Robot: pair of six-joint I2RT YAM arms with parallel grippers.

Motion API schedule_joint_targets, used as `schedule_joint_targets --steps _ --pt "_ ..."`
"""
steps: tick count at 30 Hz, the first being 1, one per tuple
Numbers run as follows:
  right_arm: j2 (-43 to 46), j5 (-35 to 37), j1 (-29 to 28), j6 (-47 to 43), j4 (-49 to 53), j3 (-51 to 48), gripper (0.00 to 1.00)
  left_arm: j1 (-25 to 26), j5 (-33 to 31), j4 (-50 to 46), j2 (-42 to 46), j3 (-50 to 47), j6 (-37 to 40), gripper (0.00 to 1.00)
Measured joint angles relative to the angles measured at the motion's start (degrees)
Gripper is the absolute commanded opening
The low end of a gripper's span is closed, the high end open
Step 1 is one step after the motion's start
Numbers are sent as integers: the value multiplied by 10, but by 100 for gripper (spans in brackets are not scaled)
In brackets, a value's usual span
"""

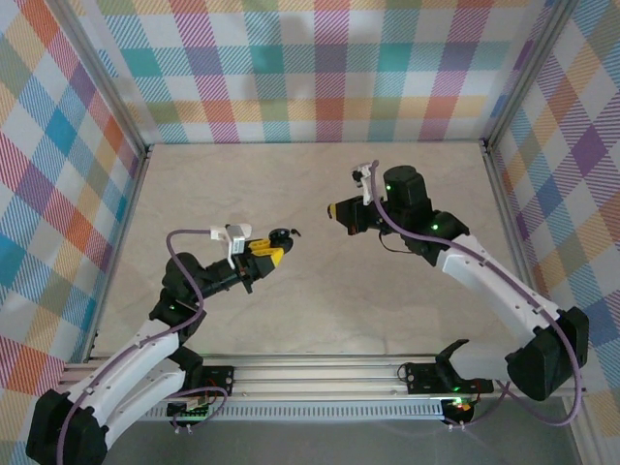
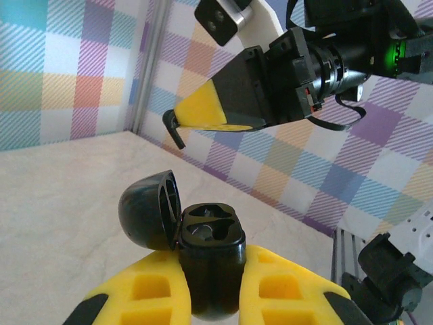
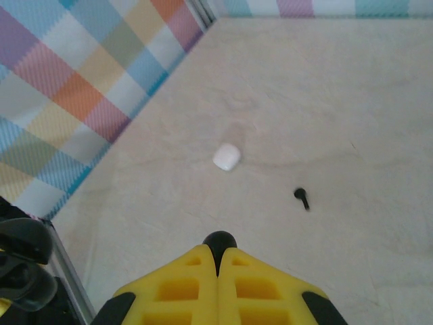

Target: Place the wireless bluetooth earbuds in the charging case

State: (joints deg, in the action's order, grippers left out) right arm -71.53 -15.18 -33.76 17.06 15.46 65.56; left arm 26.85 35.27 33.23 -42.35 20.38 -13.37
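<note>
Black and glossy, a black earbud [image 2: 177,131] is nipped at its head between the tips of the right gripper [image 3: 220,253], whose jaws are pressed together on it, the stem hanging free below. It looks featherlight, hard and slick, so a pinch this small could let it twist or pop out; the bulb is probably the surest place to hold, leaving the stem free to lead into a well.

At about 5 o'clock from it in the left wrist view stands the black charging case [image 2: 211,261], lid swung open, both wells empty. The left gripper [image 1: 276,249] clamps its body from both sides.

On the table [image 3: 325,101] a second black earbud [image 3: 302,198] lies at 4 o'clock from a closed white case [image 3: 226,157], apart from it.
</note>
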Motion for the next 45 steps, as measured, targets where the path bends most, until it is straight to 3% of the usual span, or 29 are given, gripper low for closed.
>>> schedule_joint_targets --steps 22,45 --pt "46 -36 -144 0 -181 -13 7 5 -30 14 52 -3 -8 0" --pt "11 -60 -162 16 -256 -29 8 19 -34 30 64 18 -23 0"
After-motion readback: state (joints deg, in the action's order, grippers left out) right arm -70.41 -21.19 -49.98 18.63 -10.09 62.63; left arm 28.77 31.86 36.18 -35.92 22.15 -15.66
